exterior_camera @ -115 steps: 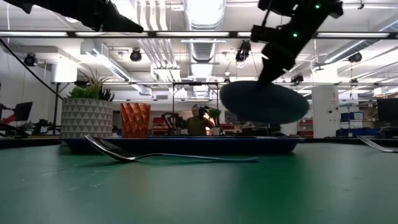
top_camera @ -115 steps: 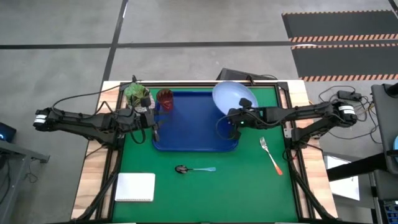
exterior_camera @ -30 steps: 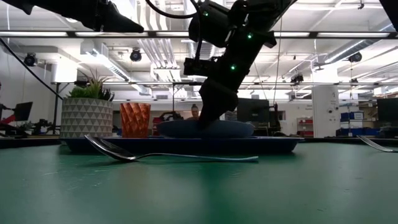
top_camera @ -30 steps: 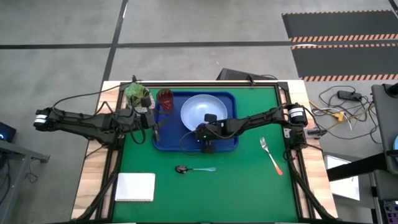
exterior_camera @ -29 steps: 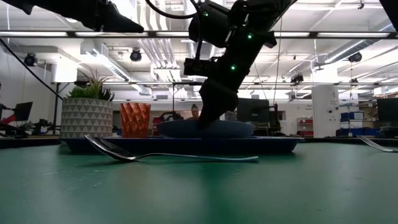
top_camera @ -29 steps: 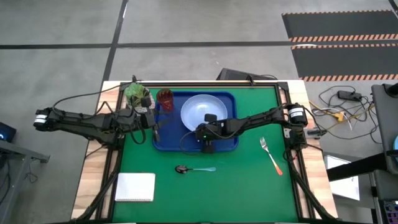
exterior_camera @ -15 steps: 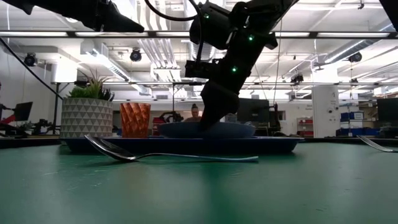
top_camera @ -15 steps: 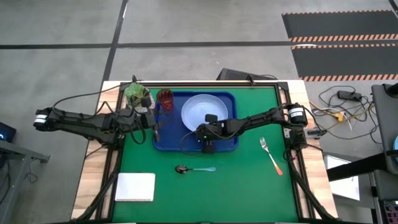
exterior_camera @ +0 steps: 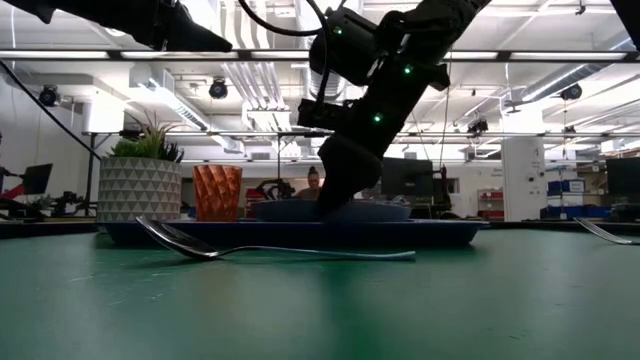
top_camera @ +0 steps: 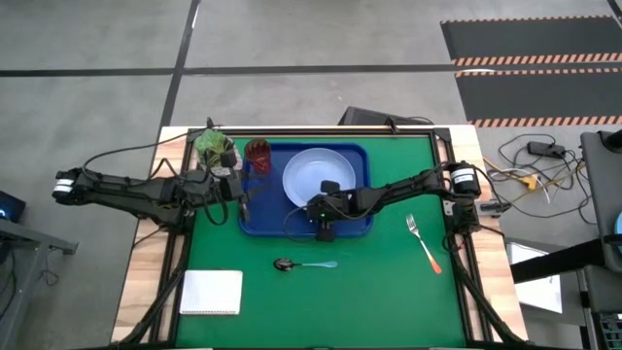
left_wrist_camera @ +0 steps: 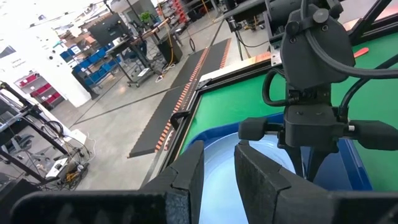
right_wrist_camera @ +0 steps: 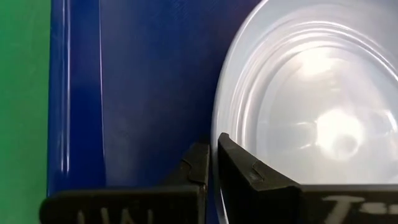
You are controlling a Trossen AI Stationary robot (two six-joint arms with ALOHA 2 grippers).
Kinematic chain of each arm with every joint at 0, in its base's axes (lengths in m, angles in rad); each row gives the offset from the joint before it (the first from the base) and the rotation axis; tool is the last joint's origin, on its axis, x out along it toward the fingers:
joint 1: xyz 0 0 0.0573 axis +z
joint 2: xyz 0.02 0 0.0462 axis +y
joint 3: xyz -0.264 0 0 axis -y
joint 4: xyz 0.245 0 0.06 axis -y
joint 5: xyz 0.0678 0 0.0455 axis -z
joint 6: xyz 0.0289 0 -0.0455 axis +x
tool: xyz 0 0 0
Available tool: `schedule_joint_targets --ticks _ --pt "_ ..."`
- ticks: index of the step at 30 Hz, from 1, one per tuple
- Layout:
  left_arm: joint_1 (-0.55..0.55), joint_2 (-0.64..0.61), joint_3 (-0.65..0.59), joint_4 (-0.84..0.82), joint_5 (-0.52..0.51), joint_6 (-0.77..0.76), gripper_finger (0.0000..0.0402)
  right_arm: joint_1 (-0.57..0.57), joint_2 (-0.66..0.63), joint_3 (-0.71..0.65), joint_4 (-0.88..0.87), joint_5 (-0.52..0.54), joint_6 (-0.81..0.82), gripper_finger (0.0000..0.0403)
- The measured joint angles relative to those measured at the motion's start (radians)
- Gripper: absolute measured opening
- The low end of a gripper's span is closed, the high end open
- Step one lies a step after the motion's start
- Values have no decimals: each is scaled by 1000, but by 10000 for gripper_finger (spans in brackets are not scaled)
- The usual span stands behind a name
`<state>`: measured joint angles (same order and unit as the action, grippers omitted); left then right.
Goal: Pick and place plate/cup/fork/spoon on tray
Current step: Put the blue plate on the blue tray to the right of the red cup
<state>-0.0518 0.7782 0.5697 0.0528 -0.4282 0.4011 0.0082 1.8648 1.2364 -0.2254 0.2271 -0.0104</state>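
The light-blue plate (top_camera: 318, 176) lies in the dark-blue tray (top_camera: 262, 209), right of the red cup (top_camera: 258, 154), which stands in the tray's far left corner. My right gripper (top_camera: 326, 210) is at the plate's near rim and is shut on it. My left gripper (top_camera: 241, 192) hovers at the tray's left edge, slightly open and empty. The spoon (top_camera: 303, 263) lies on the green mat in front of the tray. The fork (top_camera: 424, 243) lies on the mat to the tray's right. My right gripper pinches the plate's near rim (right_wrist_camera: 216, 134) between its two fingers, one finger (right_wrist_camera: 245, 171) over the plate's inside and the other over the tray floor. The fingers come from above, slanting in from the table's right. The plate (exterior_camera: 385, 210) lies low on the tray.
A white pot with a green plant (top_camera: 214, 146) stands just off the tray's far left corner, beside the cup. A white notepad (top_camera: 212, 292) lies at the near left. The mat to the right of the notepad holds only the spoon and fork.
My right gripper has gone down a little with the plate. The plate, which was slightly raised, now sits lower on the tray. The left arm has kept still.
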Motion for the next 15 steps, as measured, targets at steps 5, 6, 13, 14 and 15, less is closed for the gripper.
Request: schedule_joint_targets --ticks 5,6,13,14,15 --pt "0 0 0 1 0 3 70 0 0 -9 5 0 11 13" --pt "0 0 0 1 0 3 70 0 0 -9 7 0 11 13" --pt "0 1 -2 18 0 6 70 0 0 -11 20 0 11 13" --pt "0 1 -2 18 0 6 70 0 0 -11 25 0 11 13" --pt "0 0 -2 17 0 6 70 0 0 -11 28 0 11 13"
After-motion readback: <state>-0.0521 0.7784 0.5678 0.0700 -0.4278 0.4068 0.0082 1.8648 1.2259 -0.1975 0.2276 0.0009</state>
